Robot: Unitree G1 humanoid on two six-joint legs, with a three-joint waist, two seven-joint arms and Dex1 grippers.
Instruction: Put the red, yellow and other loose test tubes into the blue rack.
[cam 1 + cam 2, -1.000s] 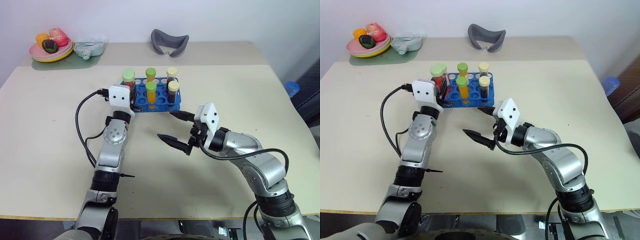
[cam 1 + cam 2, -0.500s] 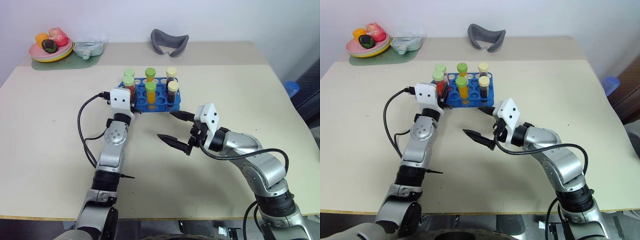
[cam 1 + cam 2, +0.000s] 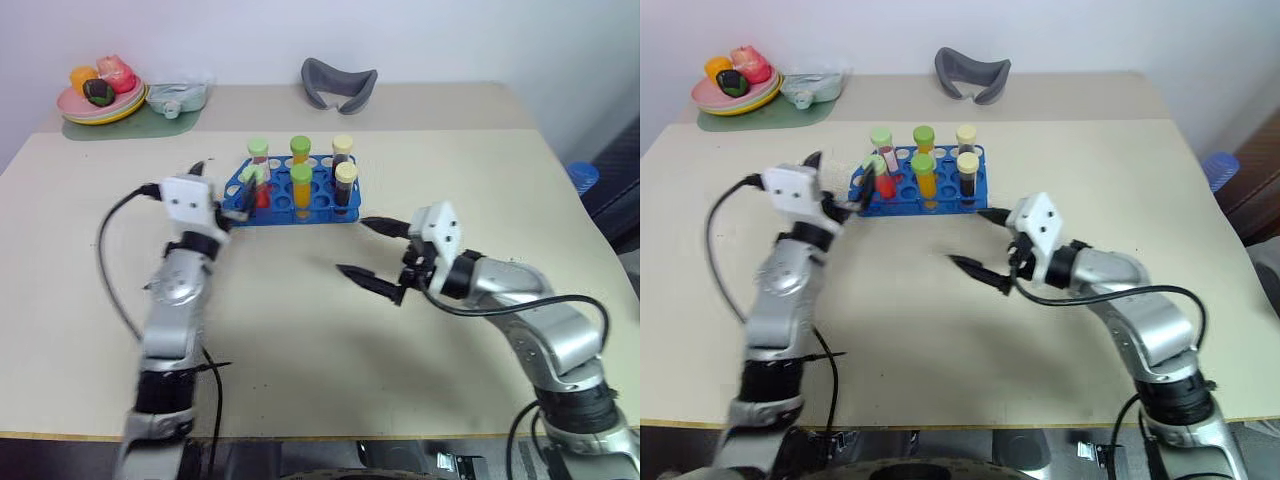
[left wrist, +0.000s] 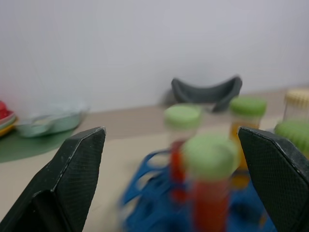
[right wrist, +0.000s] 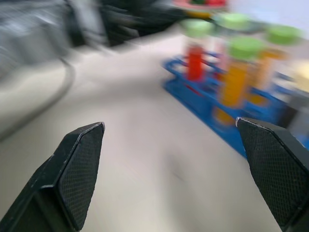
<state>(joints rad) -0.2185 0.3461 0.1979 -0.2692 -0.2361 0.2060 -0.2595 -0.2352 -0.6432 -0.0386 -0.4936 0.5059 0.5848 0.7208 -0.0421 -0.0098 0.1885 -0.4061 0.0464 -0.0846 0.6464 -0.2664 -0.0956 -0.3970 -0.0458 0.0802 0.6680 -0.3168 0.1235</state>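
The blue rack [image 3: 322,212] stands mid-table with several capped test tubes upright in it. A red tube with a pale green cap [image 3: 261,192] sits in its front left hole, an orange one with a green cap [image 3: 301,188] beside it, and a dark one with a cream cap [image 3: 346,188] at the right. Every tube in view stands in the rack. My left gripper [image 3: 220,176] is open just left of the rack, its fingers apart from the red tube [image 4: 207,193]. Open and empty, my right gripper [image 3: 351,246] hovers in front of the rack's right end.
A grey curved object [image 3: 339,82] lies at the back of the table. At the back left a plate of toy food [image 3: 100,100] and a pale dish [image 3: 178,97] rest on a green mat. A blue object [image 3: 582,177] sits beyond the table's right edge.
My left gripper let go of the red tube, which now stands in the rack, then opened wide and drew back to the left. My right gripper shifted right, still open.
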